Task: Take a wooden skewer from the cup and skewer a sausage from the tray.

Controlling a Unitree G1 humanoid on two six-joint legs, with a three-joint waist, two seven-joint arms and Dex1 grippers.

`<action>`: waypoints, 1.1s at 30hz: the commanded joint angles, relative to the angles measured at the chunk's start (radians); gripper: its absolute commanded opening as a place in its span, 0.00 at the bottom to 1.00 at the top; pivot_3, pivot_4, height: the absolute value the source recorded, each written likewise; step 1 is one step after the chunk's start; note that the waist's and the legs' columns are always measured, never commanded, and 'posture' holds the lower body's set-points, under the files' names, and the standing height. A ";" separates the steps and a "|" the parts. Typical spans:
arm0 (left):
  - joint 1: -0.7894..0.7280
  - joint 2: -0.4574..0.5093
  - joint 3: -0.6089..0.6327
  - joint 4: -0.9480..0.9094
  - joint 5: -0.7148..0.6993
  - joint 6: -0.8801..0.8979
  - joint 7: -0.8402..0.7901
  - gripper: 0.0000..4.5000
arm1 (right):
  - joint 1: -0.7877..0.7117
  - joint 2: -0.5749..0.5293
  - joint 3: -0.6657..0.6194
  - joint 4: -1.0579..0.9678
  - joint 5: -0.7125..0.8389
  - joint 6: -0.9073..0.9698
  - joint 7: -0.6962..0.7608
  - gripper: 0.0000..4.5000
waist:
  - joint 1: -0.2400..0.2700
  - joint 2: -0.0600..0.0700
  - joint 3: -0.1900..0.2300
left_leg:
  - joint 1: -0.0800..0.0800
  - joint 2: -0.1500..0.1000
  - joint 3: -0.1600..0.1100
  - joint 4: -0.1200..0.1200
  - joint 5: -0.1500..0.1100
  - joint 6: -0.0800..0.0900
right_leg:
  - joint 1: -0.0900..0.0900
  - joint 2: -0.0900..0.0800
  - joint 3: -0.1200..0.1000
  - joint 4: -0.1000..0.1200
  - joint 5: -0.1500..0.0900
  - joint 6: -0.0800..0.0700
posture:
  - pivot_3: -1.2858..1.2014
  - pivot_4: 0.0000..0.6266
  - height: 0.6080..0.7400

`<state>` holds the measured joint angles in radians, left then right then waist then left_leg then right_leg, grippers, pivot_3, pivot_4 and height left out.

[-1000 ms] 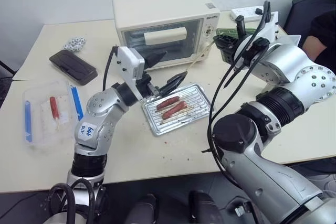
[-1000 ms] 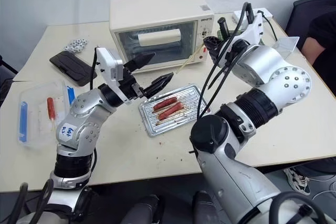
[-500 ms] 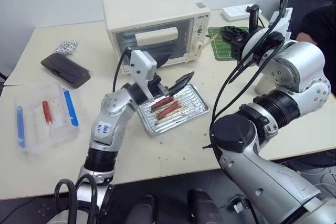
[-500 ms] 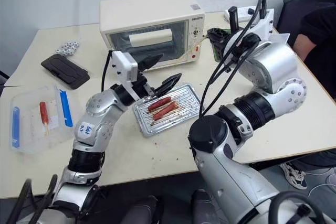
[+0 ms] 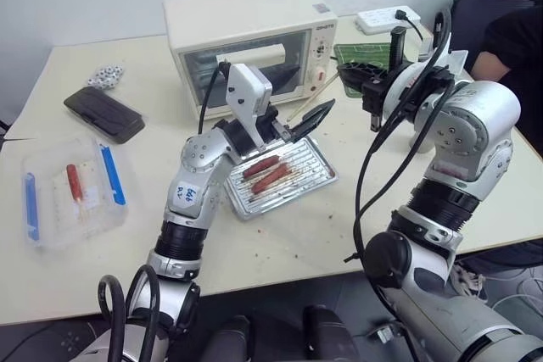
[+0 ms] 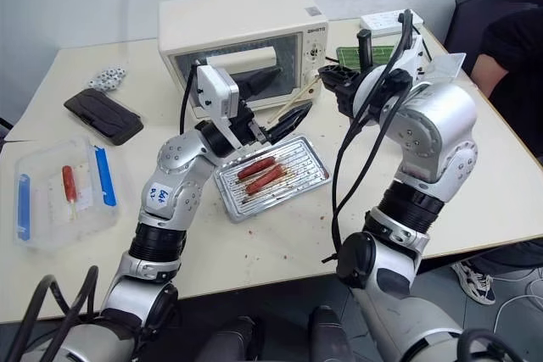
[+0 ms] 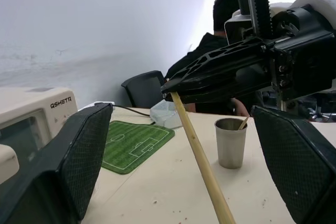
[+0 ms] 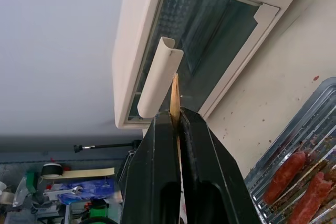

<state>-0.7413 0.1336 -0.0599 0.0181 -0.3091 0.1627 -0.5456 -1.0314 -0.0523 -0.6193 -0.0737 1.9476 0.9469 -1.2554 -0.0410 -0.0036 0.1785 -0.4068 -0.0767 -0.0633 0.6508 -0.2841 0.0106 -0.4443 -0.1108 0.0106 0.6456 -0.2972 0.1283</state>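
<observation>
The right gripper [image 5: 346,68] is clamped shut on the wooden skewer [image 5: 312,96], pinching it near its upper end above the table [image 5: 356,184], beside the front right corner of the toaster oven [image 5: 254,31]. In the right wrist view the stick runs straight up the seam between the 2 black fingers [image 8: 157,171], and a short pale tip pokes out past them toward the oven's door handle.

From the grip the skewer slants down and toward the robot's left, its long axis running diagonally toward the left gripper [image 5: 293,116]. That gripper stands spread wide and holds nothing, hovering over the far edge of the tray [image 5: 318,177]. In the left wrist view the stick passes between its 2 parted pads [image 7: 84,150] without touching either, and leaves the picture at the bottom edge.

2 sausages [image 5: 265,172] lie side by side on the tray's ribbed bottom, below the left gripper, angled along the tray's length. The cup [image 7: 230,142] stands upright on the table beyond the right gripper, near a green mat [image 7: 137,145], with another stick end showing at its rim.

The skewer's lower tip is hard to make out in the head views, where it meets the dark fingers of the left gripper. The cup is hidden behind the right arm there. A person in dark clothing sits at the table's far right corner, cut off by the picture's edge.
</observation>
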 commanded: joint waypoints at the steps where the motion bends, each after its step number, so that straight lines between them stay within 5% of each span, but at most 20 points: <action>1: -0.003 -0.004 0.002 -0.025 0.004 -0.005 0.009 1.00 | 0.005 -0.031 0.063 -0.050 0.025 -0.059 0.051 0.01 | -0.001 0.000 0.000 | 0.000 0.000 0.000 0.000 0.000 0.000 | 0.000 0.000 0.000 0.000 0.000 0.000 | 0.52 0.24 1.00; 10: 0.045 -0.016 0.009 -0.126 -0.033 0.091 0.048 1.00 | 0.028 -0.099 0.128 -0.053 0.025 -0.115 0.119 0.01 | 0.008 0.000 0.000 | 0.000 0.000 0.000 0.000 0.000 0.000 | 0.000 0.000 0.000 -0.001 0.000 0.000 | 0.52 0.24 1.00; 18: 0.073 -0.015 0.017 -0.188 -0.050 0.152 0.076 0.55 | 0.063 -0.154 0.130 -0.031 0.025 -0.102 0.185 0.00 | 0.013 0.000 0.000 | 0.000 0.000 0.000 0.001 0.000 0.000 | 0.000 0.000 0.000 -0.002 0.000 0.000 | 0.52 0.24 1.00; 30: 0.077 -0.023 0.010 -0.210 -0.067 0.199 0.085 0.55 | 0.095 -0.193 0.156 0.004 0.025 -0.099 0.269 0.00 | 0.013 0.000 0.000 | 0.000 0.000 0.001 0.001 0.000 0.000 | 0.001 0.000 0.000 -0.002 0.000 0.000 | 0.52 0.24 1.00; 33: 0.067 -0.029 0.012 -0.199 -0.070 0.202 0.083 0.42 | 0.105 -0.201 0.149 0.010 0.025 -0.092 0.278 0.00 | 0.014 0.000 0.000 | 0.000 0.000 0.001 0.001 0.000 0.000 | 0.001 0.000 0.000 -0.002 0.000 0.000 | 0.52 0.24 1.00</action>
<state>-0.6609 0.1104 -0.0497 -0.1524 -0.3595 0.3692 -0.4594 -0.9280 -0.2341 -0.4633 -0.0453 1.9527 0.8522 -0.9976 -0.0273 -0.0038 0.1786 -0.4070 -0.0762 -0.0626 0.6518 -0.2842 0.0107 -0.4438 -0.1108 0.0108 0.6438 -0.2971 0.1284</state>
